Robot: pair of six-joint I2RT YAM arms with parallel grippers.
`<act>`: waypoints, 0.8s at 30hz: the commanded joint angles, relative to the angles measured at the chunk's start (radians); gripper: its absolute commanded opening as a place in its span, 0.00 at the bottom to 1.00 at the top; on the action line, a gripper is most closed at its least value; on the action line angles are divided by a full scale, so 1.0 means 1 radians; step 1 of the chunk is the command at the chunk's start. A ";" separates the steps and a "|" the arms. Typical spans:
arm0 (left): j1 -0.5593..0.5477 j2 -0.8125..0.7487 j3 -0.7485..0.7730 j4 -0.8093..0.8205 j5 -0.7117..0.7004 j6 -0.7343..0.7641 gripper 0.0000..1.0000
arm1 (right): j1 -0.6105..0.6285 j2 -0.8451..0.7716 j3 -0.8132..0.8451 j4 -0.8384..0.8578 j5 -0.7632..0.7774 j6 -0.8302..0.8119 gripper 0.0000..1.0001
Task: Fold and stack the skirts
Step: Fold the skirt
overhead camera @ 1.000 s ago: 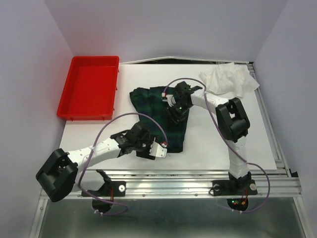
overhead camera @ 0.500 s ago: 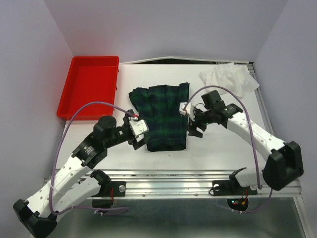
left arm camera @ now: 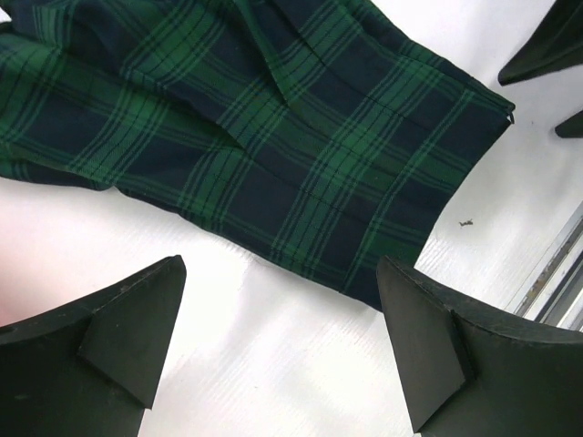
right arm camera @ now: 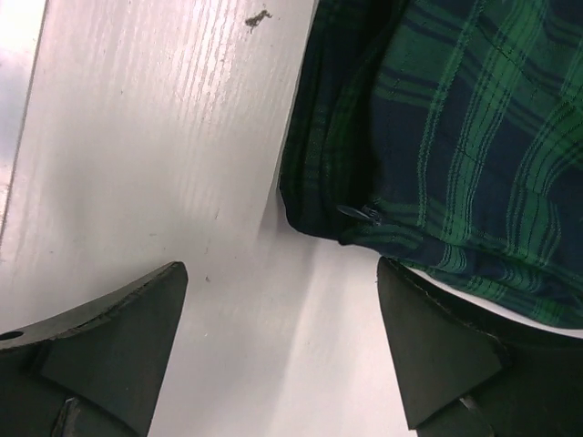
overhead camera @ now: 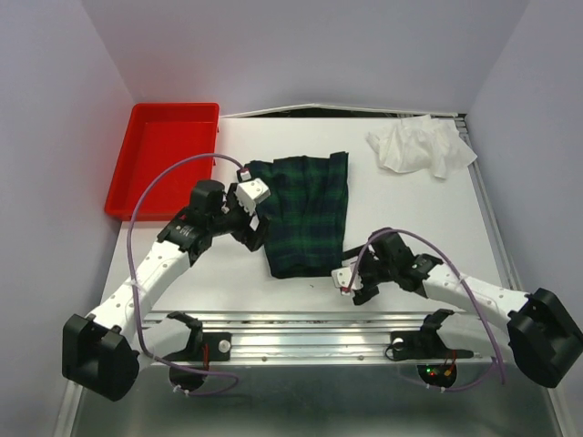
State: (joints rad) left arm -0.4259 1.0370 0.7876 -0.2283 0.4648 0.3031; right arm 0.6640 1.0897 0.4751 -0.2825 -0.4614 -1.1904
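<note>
Currently both jaws gape, empty: left gripper (overhead camera: 257, 224) at the left edge of the skirt (overhead camera: 305, 214), right gripper (overhead camera: 357, 286) off its near right corner. It lies mid-table; the white garment (overhead camera: 421, 146) sits far right. Grabbing a single layer could drag the pleats askew.

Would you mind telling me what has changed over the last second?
The left gripper moved from the near-left corner of the tartan skirt to the middle of its left edge; the right gripper from above it to its near-right corner. Both are open. White garment and red tray stayed put.
</note>
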 commanded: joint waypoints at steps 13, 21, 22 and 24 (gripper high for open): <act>0.022 0.153 0.065 0.015 0.075 0.117 0.91 | 0.089 0.044 -0.134 0.513 0.147 -0.102 0.89; 0.021 0.140 0.012 0.069 0.057 0.206 0.90 | 0.098 0.094 -0.181 0.605 0.066 -0.140 0.56; 0.021 0.129 0.001 0.085 0.049 0.249 0.92 | 0.098 0.137 -0.167 0.602 0.067 -0.121 0.51; 0.019 0.101 -0.027 0.087 0.043 0.304 0.93 | 0.098 0.170 -0.144 0.609 0.067 -0.120 0.48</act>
State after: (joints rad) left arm -0.4080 1.1984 0.7952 -0.1944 0.5148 0.4877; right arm 0.7528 1.2057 0.2886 0.2409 -0.3672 -1.3132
